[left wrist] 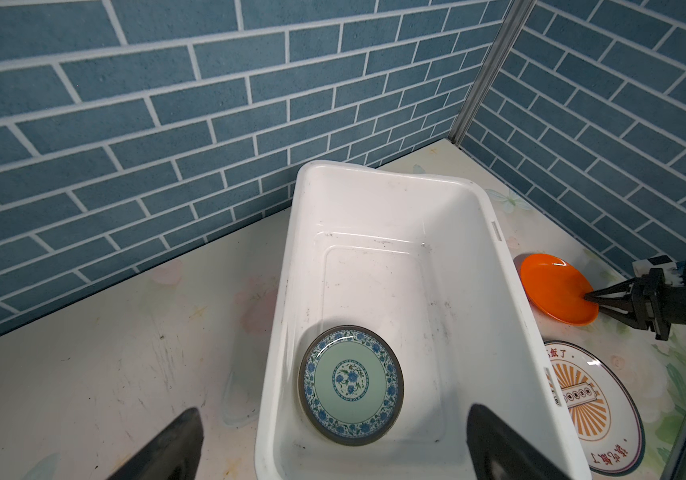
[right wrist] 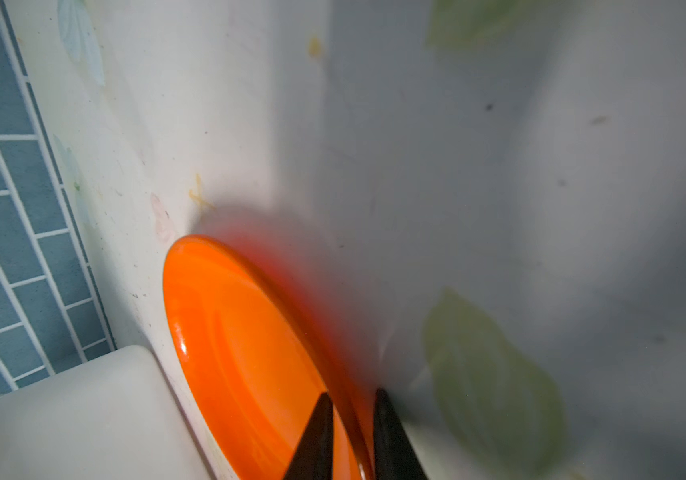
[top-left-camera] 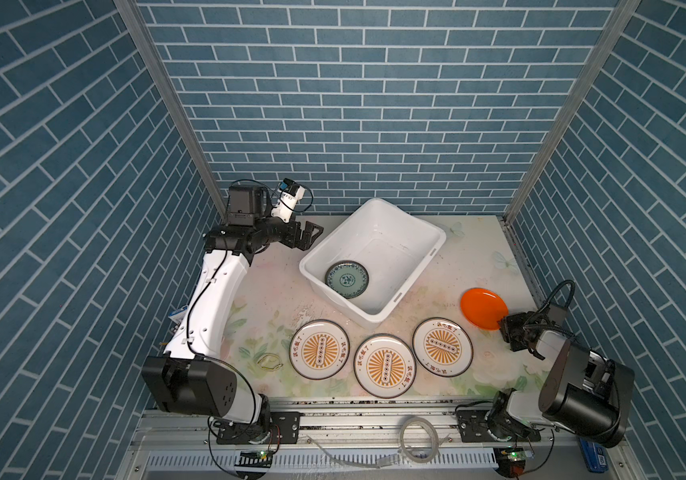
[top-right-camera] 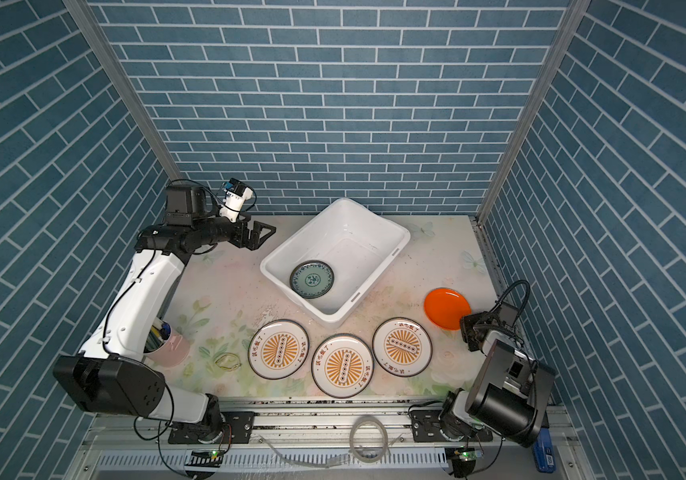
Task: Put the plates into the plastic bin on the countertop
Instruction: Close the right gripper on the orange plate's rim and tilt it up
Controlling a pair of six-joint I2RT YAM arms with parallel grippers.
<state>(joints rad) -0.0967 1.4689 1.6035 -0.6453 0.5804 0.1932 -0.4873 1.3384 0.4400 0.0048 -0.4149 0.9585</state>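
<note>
Straddling the small glossy orange plate (right wrist: 250,353) at its near-right rim with the right gripper (right wrist: 351,419), jaws part open over the edge, plate resting on the floral table (top-left-camera: 266,286) right of the white plastic bin (top-left-camera: 412,286); left gripper (top-left-camera: 308,237) hanging spread wide and empty by the bin's far-left corner. Next, probably lifting clear and carrying left over the bin wall, beside the teal-patterned plate (top-left-camera: 346,279) already inside. Leaving three large sunburst plates (top-left-camera: 385,365) lying in a row along the near side.
</note>
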